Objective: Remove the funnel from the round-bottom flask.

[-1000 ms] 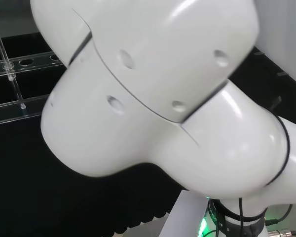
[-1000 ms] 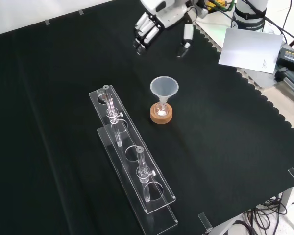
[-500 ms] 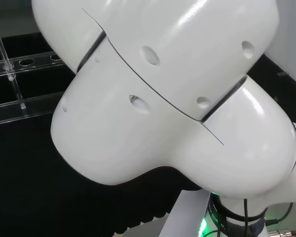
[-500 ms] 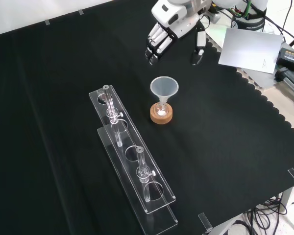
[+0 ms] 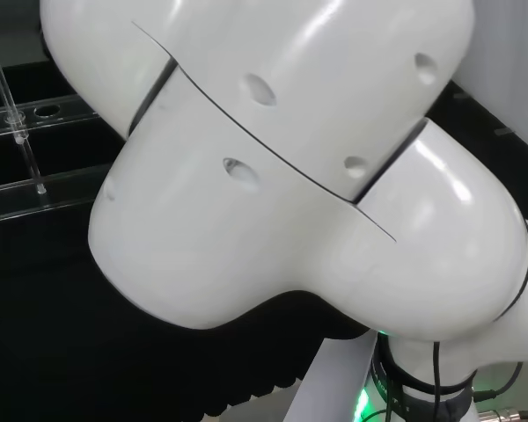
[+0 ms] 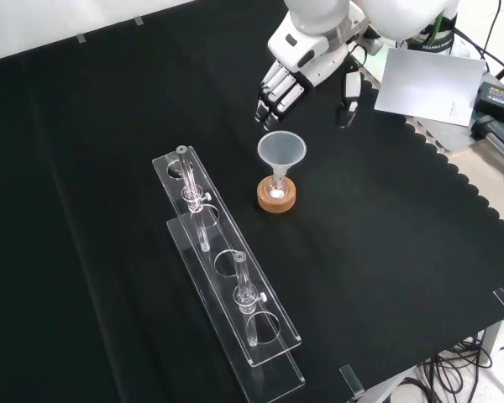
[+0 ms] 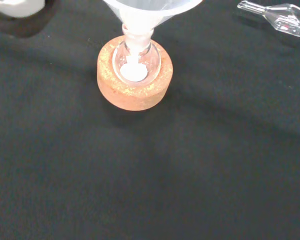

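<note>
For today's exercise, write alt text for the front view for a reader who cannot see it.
A robot hand, fingers open, hovers just behind a clear funnel standing in a small flask on a cork ring, all on black cloth. A clear rack holding glass tubes lies to the left.

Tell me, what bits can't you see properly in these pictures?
- Head view: the arm's big white link covers the bench where the funnel stands.
- Wrist view: the funnel has its wide top cut off by the edge.
- Front view: the round-bottom flask in its cork ring is clear and too small to make out.
</note>
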